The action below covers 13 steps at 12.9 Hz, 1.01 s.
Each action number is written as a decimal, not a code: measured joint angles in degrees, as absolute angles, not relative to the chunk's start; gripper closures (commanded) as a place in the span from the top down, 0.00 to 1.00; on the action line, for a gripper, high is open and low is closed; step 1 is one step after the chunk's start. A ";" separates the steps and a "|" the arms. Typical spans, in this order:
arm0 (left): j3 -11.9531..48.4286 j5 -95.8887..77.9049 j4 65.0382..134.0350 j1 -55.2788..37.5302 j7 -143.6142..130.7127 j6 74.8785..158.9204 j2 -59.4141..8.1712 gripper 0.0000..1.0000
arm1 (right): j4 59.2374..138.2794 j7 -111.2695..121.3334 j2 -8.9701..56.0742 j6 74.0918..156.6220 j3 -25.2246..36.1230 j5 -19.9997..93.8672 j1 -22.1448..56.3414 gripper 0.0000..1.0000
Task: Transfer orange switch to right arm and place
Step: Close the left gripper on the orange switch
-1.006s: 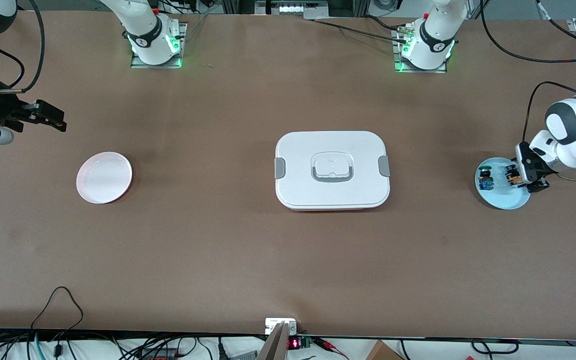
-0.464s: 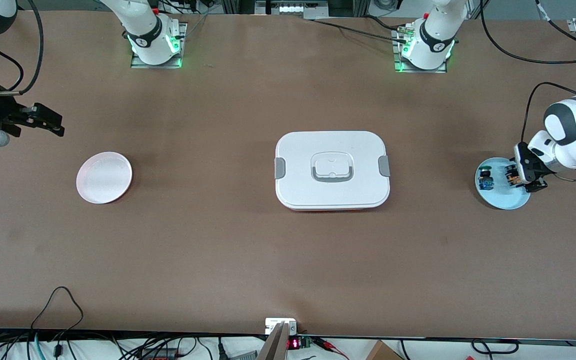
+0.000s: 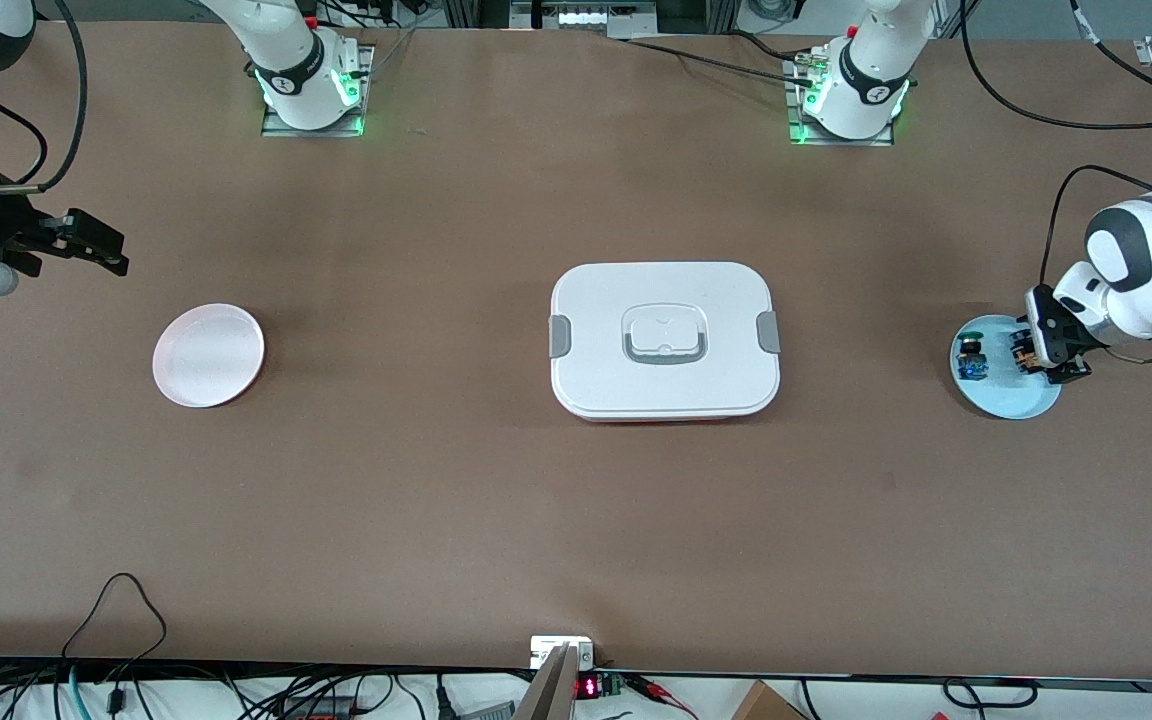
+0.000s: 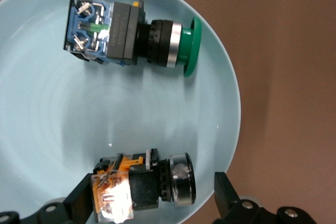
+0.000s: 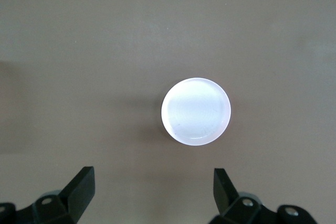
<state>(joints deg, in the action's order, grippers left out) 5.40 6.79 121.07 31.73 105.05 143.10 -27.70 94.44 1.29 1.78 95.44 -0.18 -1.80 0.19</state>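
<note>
The small orange switch (image 4: 142, 184), a black-bodied part with an orange block at one end and a silvery ring at the other, lies on its side in the pale blue round dish (image 4: 37, 124) at the left arm's end of the worktop. The left gripper (image 4: 152, 203) is down at it, one black finger (image 4: 81, 200) touching the orange end and the other (image 4: 223, 195) just apart from the ringed end. The jaws are apart but have begun to draw in around the part; no clamp is made yet, and the switch rests on the dish. That suggests the pick-up is starting, with the lift, handover and placing all still ahead.

Compared with a second ago, the left arm (image 3: 1131, 270) has stayed almost still over the dish, at the switch. In the same dish, well apart from the orange one, lies the green-capped switch with a blue body (image 4: 126, 32), unmoved.

Toward the right arm's end, the right gripper (image 3: 86, 242) has stayed where it was; it waits in the air with jaws wide apart, looking down on the empty white round dish (image 3: 208, 355). The white lidded rectangular box (image 3: 664, 340) sits between the dishes, unchanged.
</note>
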 measured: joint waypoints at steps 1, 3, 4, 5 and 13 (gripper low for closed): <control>5.40 6.79 121.06 31.76 105.05 143.09 -27.66 0.55 | 94.44 1.30 1.78 95.50 -0.19 -1.80 0.21 1.00; 5.48 6.79 120.99 31.93 105.08 142.90 -27.19 0.28 | 94.44 1.30 1.78 95.60 -0.23 -1.80 0.28 1.00; 5.60 6.79 120.95 31.94 105.09 142.92 -27.15 0.21 | 94.44 1.30 1.78 95.60 -0.28 -1.80 0.31 1.00; 5.64 6.79 120.93 31.94 105.11 142.93 -27.14 0.18 | 94.44 1.30 1.77 95.60 -0.31 -1.80 0.32 1.00; 6.00 6.79 120.40 31.97 105.22 141.90 -27.21 0.20 | 94.45 1.29 1.78 95.63 -0.24 -1.80 0.26 1.00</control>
